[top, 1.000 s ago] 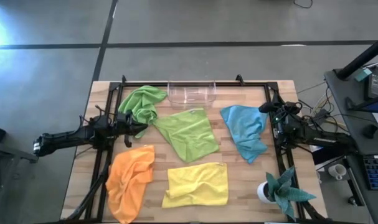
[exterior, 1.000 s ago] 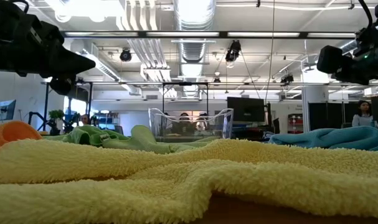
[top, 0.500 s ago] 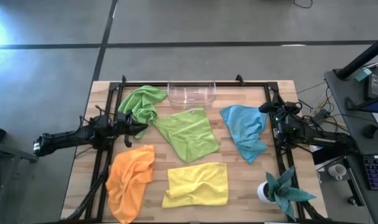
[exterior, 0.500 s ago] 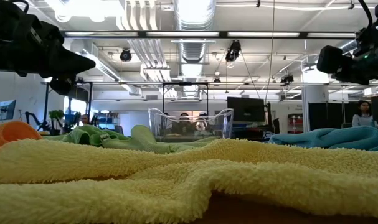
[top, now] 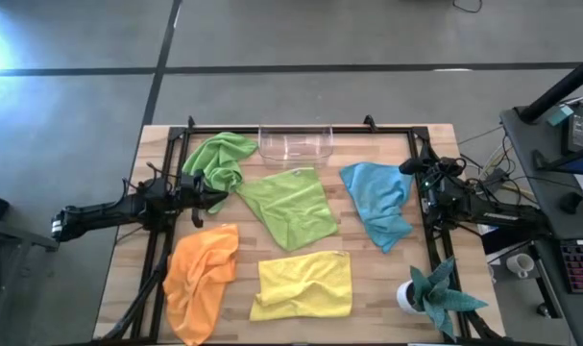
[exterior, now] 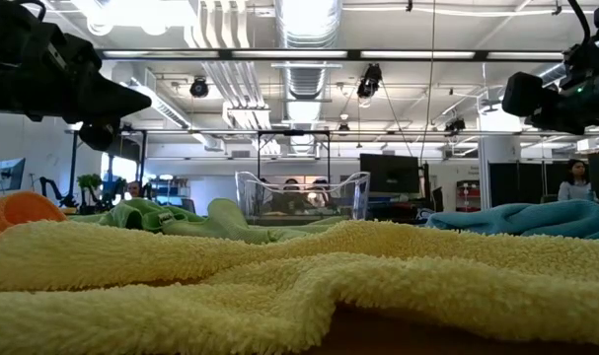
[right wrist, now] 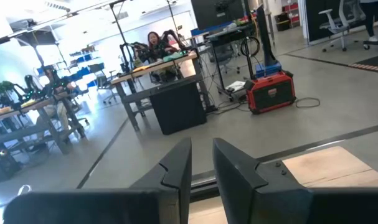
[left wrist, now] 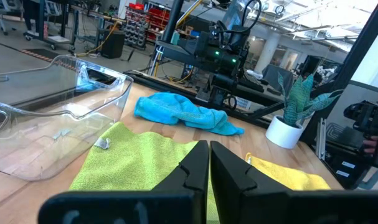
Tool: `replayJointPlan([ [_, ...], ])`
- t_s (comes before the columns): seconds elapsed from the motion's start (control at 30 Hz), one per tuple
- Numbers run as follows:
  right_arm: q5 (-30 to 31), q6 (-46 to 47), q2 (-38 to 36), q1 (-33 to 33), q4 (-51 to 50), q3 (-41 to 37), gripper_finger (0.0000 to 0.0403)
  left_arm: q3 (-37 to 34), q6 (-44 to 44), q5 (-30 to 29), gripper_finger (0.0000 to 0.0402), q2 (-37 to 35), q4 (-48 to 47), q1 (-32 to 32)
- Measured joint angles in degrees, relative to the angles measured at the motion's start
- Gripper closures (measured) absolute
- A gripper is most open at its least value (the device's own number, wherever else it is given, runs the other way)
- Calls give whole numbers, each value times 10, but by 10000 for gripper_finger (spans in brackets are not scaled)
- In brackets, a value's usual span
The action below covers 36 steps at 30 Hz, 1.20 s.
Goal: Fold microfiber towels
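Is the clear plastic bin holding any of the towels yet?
No. In the high view the clear bin at the table's far edge is empty, and all five towels lie on the table outside it.

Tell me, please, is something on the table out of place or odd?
Nothing is damaged or spilled. All five towels lie crumpled and unfolded: orange towel, yellow towel, light blue towel and two lime green towels. One lime green towel's corner reaches the clear plastic bin.

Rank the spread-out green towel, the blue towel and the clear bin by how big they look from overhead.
1. Spread-out green towel, clearly largest.
2. Blue towel.
3. Clear bin, smallest, though the gap to the blue towel is modest.
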Motion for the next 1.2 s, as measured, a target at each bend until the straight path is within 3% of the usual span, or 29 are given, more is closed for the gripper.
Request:
replayJointPlan([
  [0.9, -1, 2, 0, 0, 7, 0, 339, 0, 0, 0, 402, 0, 0, 0],
  [1.2, -57, -10, 0, 0, 106, 22, 339, 0, 1, -1, 402, 0, 0, 0],
])
